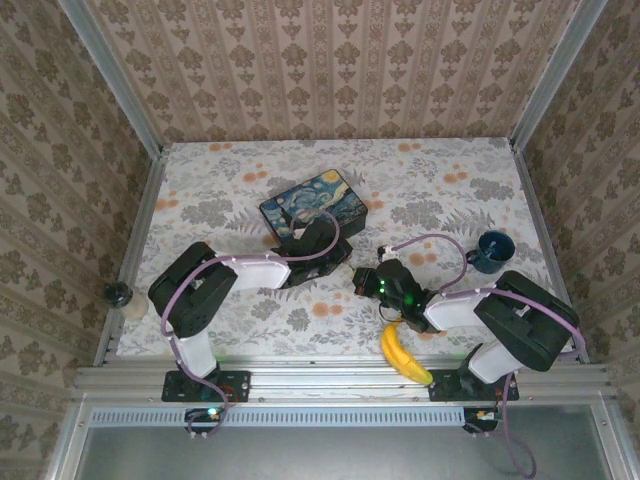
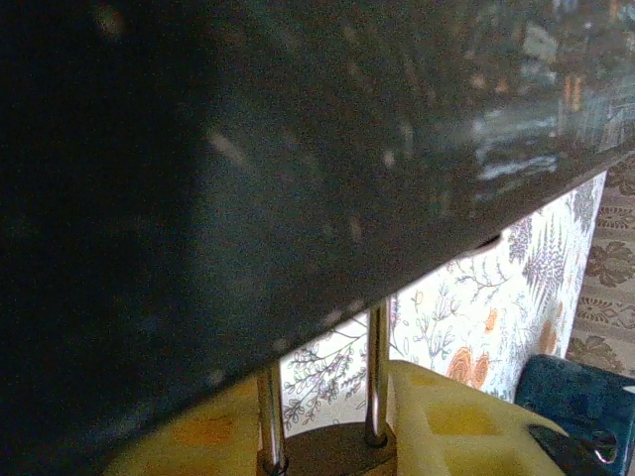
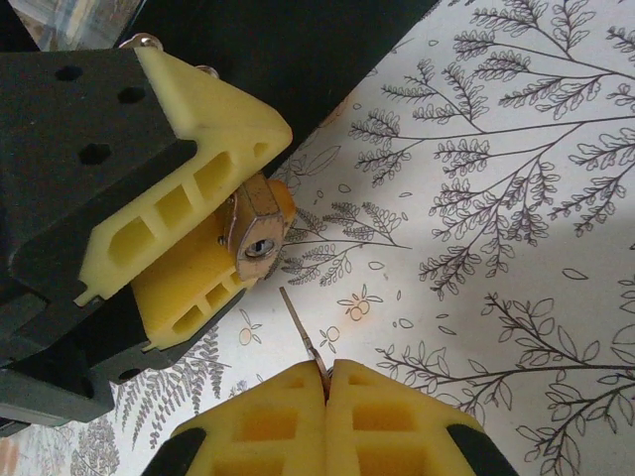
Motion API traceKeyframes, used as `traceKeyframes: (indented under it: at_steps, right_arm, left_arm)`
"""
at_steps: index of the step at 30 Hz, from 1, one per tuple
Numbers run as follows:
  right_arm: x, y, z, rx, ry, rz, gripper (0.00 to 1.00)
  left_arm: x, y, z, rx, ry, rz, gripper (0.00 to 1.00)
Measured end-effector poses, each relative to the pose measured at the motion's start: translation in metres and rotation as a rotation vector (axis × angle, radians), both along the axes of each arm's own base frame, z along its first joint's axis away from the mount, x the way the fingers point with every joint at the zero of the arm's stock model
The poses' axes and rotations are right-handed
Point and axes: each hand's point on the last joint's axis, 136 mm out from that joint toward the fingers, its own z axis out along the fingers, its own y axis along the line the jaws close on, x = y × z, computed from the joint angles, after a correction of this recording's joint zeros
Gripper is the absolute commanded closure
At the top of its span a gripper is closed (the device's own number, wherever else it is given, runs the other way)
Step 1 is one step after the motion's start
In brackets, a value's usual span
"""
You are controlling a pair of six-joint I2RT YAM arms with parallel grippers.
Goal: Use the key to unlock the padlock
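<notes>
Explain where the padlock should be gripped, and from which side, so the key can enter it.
Grip the padlock by its brass body, across the sides, coming crosswise to the shackle. The keyhole sits in the opposite end, so that end must stay bare, facing the key. The left gripper does so here, jaws shut on the body; the right gripper pinches the key.

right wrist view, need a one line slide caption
The left end effector grips the brass padlock, keyhole facing out, while the right end effector pinches the key just short of it.
</notes>
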Motion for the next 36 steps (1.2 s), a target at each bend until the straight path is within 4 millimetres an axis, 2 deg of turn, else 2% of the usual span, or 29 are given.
traceKeyframes:
  at_steps: [36]
  right_arm:
    - [0.009, -0.004, 0.011, 0.016, -0.045, -0.039, 1.00]
  left_arm:
    - [0.004, -0.006, 0.002, -0.031, -0.013, 0.002, 1.00]
